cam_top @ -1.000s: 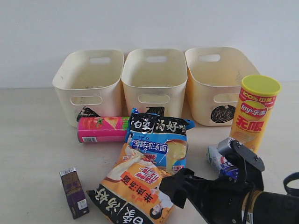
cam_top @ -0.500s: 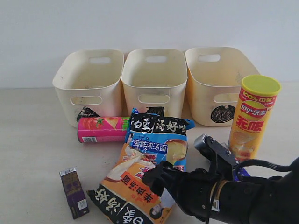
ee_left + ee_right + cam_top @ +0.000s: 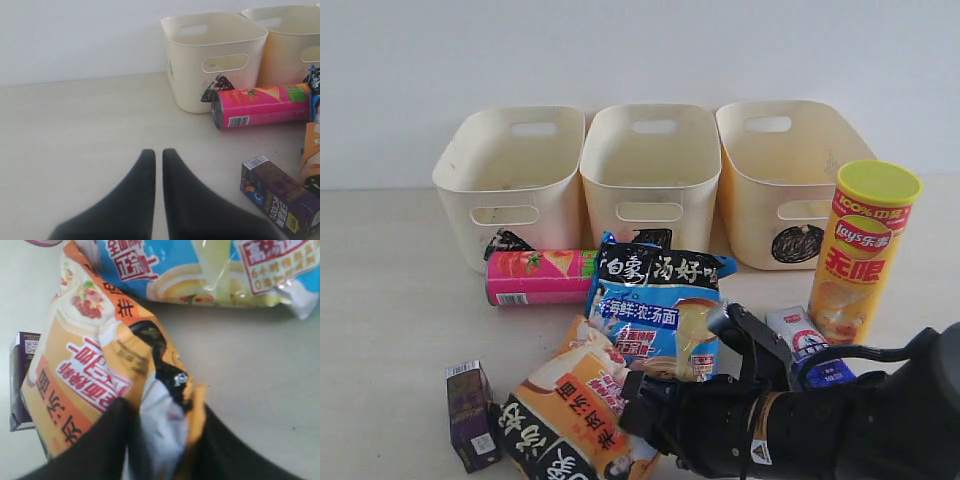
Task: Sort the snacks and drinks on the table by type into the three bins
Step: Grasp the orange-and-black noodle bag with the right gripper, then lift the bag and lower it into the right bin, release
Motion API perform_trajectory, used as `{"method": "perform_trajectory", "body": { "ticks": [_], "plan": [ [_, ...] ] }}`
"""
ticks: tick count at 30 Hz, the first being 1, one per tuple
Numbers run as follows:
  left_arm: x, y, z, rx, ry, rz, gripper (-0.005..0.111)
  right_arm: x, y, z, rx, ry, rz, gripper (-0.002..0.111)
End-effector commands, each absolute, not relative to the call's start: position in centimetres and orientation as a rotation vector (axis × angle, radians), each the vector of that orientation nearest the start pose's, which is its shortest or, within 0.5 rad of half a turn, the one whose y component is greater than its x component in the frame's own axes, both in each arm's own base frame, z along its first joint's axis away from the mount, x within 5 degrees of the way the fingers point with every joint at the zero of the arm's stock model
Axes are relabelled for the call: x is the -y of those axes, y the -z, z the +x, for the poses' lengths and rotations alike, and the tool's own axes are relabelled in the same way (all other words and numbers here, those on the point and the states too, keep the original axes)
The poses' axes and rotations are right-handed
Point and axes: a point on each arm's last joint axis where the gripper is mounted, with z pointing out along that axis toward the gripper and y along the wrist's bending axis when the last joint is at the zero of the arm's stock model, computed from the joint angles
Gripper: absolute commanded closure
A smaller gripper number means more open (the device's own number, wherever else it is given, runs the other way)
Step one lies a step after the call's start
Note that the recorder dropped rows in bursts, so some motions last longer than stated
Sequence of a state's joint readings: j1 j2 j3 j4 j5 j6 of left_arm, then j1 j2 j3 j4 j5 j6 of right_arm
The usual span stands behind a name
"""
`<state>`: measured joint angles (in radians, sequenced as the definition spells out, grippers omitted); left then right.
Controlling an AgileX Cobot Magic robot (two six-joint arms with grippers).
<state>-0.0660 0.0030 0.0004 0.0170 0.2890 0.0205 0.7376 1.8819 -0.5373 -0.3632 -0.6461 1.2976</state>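
Orange first, by the look: clamps right fingers on the orange-black noodle packet at its crumpled end, low on the counter just beside the purple carton, left fingers together and idle; next needs a clean lift toward the cream bins.

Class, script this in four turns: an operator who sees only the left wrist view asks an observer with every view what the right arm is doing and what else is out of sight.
Operator: I see my left fingers shut over bare table. What is the right arm doing?
Observer: Its right fingers pinch a crumpled corner of the orange packet.
Operator: I see the left bin and the middle bin. Is there a third?
Observer: Yes, the right bin, scribbled with a circle, stands beside the middle one.
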Motion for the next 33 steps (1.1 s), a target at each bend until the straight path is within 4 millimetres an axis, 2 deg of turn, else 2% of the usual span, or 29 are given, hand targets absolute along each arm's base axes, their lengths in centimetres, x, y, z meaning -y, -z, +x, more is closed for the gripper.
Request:
{"method": "perform_trajectory", "body": {
  "ticks": [1,9,17,24,33],
  "plan": [
    [0.3,-18.7,5.5,-1.766,0.018,0.08,0.102,-21.4,-9.7,20.3,-2.449,-1.127,0.091,0.107],
    [0.3,-18.7,5.5,-1.766,0.018,0.08,0.102,-22.1,-11.6,20.4,-2.293,-1.25,-0.021,0.108],
    [0.3,-18.7,5.5,-1.766,0.018,0.08,0.102,-21.5,-15.8,20.4,-2.126,-1.265,-0.079,0.108],
    [0.3,-18.7,5.5,-1.766,0.018,0.08,0.102,-20.1,-18.6,21.3,-2.003,-1.313,-0.021,0.108],
    [0.3,-18.7,5.5,-1.766,0.018,0.08,0.102,-18.8,-21.1,22.9,-1.776,-1.526,0.128,0.108]
  ]
}}
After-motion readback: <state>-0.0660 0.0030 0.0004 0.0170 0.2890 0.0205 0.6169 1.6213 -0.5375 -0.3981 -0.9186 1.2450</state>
